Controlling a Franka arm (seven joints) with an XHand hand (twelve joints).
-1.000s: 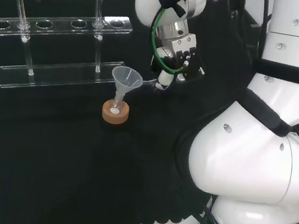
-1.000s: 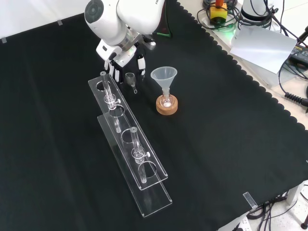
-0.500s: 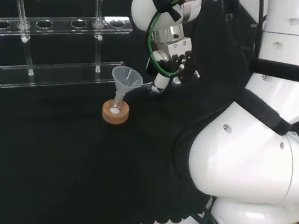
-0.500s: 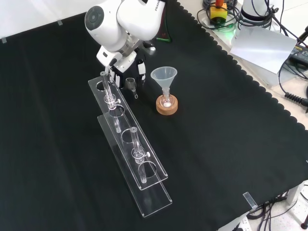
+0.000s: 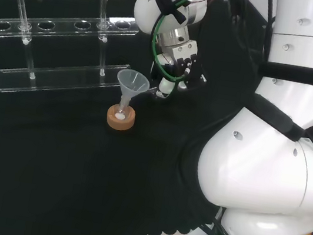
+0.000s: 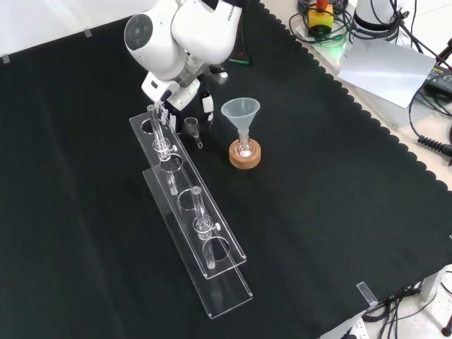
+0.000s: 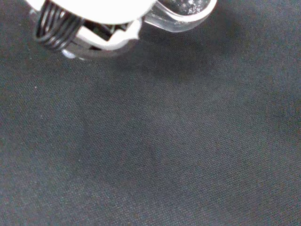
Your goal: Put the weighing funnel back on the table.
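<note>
Black cloth covered the counter (image 6: 339, 183), with cables and gear past its scalloped edge at 1 o'clock in the front view. The white arm reached in from 12 o'clock there and bent steeply down, its wrist pitched so that the hand (image 6: 185, 103) pointed its fingers (image 6: 207, 106) at the cloth. Those fingers were curled about the weighing funnel (image 6: 191, 126), a small clear scoop whose short stem slanted toward 5 o'clock. It hung low over the cloth; whether it touched could not be told. The wrist view showed its clear body (image 7: 181, 13) against the hand's white underside (image 7: 94, 21), close above the weave. The weighing funnel sat at 9 o'clock from the funnel (image 6: 241, 113), which stood mouth up on its cork ring (image 6: 244, 157). A clear test-tube rack (image 6: 205, 240) stretched away toward 6 o'clock. In the head view the hand (image 5: 175, 67) was at 2 o'clock from the funnel (image 5: 132, 81).
</note>
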